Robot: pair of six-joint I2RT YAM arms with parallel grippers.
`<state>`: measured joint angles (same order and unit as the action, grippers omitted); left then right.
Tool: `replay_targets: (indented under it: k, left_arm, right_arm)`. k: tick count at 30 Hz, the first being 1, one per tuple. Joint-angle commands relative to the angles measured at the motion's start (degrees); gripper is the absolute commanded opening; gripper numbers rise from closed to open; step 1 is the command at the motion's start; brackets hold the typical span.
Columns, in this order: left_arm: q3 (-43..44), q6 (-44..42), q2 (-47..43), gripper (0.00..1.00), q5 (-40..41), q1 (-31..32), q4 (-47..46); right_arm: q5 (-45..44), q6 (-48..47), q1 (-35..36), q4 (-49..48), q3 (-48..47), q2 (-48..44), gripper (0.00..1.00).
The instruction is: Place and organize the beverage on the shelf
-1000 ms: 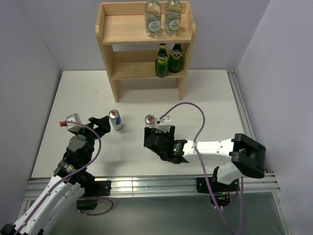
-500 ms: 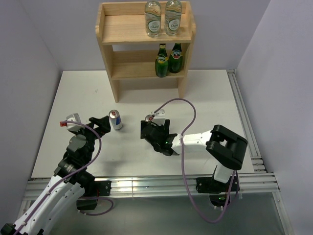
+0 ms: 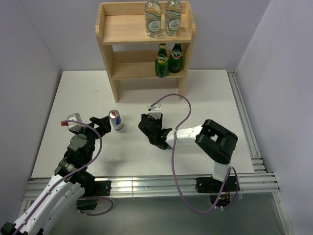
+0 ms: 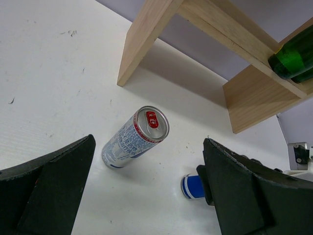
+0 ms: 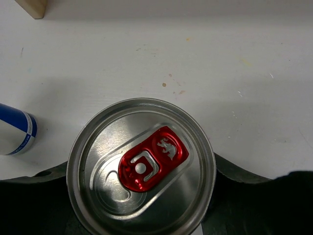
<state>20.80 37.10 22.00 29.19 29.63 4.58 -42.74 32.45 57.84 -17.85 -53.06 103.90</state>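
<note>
Overhead, second can [image 5: 141, 188] hidden beneath right claw [image 3: 148, 126]; in left wrist view, green bottle [image 4: 293, 56] cropped at edge.

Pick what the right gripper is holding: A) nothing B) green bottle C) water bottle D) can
D: the right wrist view shows the can standing upright between the fingers of the right gripper, with the jaws closed on it.

We read no words or numbers. On the can [image 5: 142, 196], the red tab [image 5: 153, 159] carries a small animal emblem; the white bottle labels [image 3: 153, 25], at twelve o'clock, blur.
</note>
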Motion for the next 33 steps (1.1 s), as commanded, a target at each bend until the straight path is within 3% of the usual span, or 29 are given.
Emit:
replay_targets:
  k: [1, 8, 13, 23, 33]
  left_arm:
    - [0.21, -0.36, 0.06, 0.99, -0.54, 0.17, -1.41]
    - [-0.23, 0.08, 0.41, 0.99, -0.89, 0.17, -2.2]
    - [-0.14, 0.16, 0.59, 0.99, -0.71, 0.17, -2.03]
    - [0.21, -0.19, -1.17, 0.99, -0.45, 0.17, -0.71]
    - [0.21, -0.1, -1.43, 0.99, -0.89, 0.17, -0.8]
  right_arm:
    - [-0.41, 1.04, -0.28, -1.14, -2.05, 0.6, 0.03]
    - [-2.69, -3.08, -0.28, 5.7, -9.68, -4.75, 0.0]
    - [-3.49, -11.6, -0.71, 11.06, -25.05, -5.38, 0.0]
    - [-2.26, -23.38, -4.93, 19.33, -55.63, 5.34, 0.0]
    - [-0.24, -24.98, -9.06, 24.52, -69.98, 15.54, 0.0]
